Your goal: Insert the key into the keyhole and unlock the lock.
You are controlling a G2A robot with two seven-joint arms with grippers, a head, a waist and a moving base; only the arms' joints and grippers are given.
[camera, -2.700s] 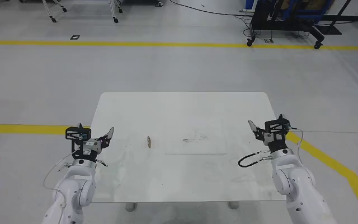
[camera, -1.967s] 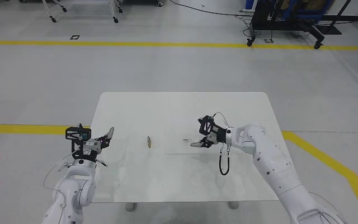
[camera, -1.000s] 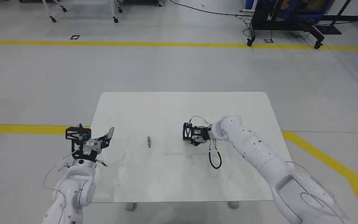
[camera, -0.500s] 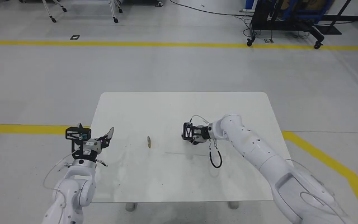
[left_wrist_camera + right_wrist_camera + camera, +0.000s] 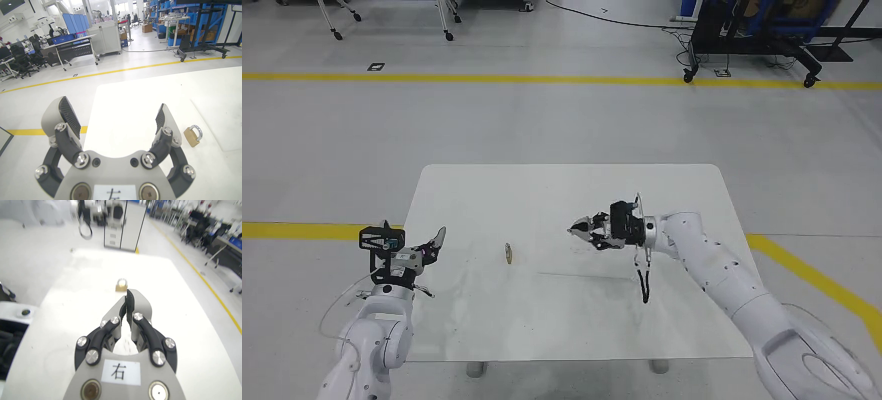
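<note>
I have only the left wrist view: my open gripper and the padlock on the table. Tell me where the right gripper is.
Observer: In the top view the right gripper hangs over the middle of the table, apart from the padlock.
Operator: Give me its fingers.
Observer: Shut. The right wrist view shows the pads pressed together. I cannot tell whether anything is clamped between them.
Operator: Report its aim.
Observer: In its own wrist view the padlock lies straight beyond the gripper's tip, with bare table between them.
</note>
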